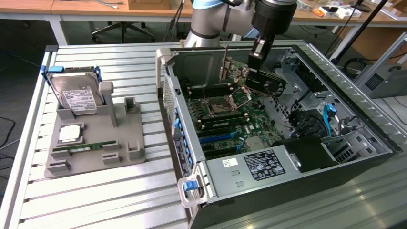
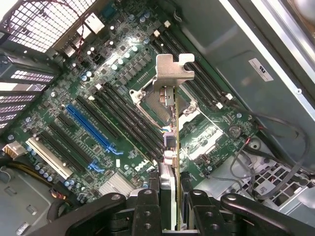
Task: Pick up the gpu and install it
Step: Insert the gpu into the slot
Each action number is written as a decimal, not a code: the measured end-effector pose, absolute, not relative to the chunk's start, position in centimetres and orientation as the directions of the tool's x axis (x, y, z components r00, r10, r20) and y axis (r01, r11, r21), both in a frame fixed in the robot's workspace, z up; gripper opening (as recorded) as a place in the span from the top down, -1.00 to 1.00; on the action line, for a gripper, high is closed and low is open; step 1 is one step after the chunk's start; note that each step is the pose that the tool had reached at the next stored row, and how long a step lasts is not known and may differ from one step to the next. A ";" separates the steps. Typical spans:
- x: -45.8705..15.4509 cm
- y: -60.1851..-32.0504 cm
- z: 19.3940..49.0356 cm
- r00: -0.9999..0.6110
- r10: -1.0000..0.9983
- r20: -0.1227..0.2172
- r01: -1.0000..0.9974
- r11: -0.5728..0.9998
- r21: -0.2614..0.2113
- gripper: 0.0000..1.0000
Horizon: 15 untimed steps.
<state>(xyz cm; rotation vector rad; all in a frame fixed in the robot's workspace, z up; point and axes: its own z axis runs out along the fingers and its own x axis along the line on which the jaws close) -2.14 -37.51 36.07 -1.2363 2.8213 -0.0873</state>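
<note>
Black metal fingers (image 2: 147, 209) of the robot arm's gripper (image 2: 172, 206) fill the foreground of the wrist view, pressed onto both faces of the gpu (image 2: 170, 147), a thin, flat, dark expansion card with a silver metal end bracket. The card is seen edge-on, and its bracket points away from the jaws out to one side, above the green motherboard (image 2: 74, 93).

From across the room, the gripper (image 1: 255, 64) reaches down into the black tower computer case (image 1: 356, 157), which lies on its side with the panel off. The gpu (image 1: 267, 83) hangs inside the case over the motherboard (image 1: 245, 121), close to the square silver processor socket (image 1: 219, 105). A long blue expansion slot (image 2: 91, 125) lies well to one side of the card.

On the slatted aluminium table (image 1: 114, 200), to the exterior view's left of the case, stands a grey plastic parts holder (image 1: 130, 148). It carries a silver hard drive with a white label and blue frame (image 1: 75, 95), a narrow green RAM stick (image 1: 86, 148) and a small square processor chip (image 1: 68, 134).
</note>
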 end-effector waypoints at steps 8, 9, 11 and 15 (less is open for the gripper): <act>-2.1 -37.5 36.1 -0.650 -0.759 -0.032 -0.756 0.651 -0.076 0.47; -2.1 -37.5 36.1 -0.647 -0.762 -0.032 -0.759 0.647 -0.076 0.47; -2.1 -37.5 36.1 -0.642 -0.766 -0.032 -0.763 0.642 -0.076 0.47; -2.1 -37.5 36.1 -0.631 -0.775 -0.032 -0.772 0.632 -0.076 0.47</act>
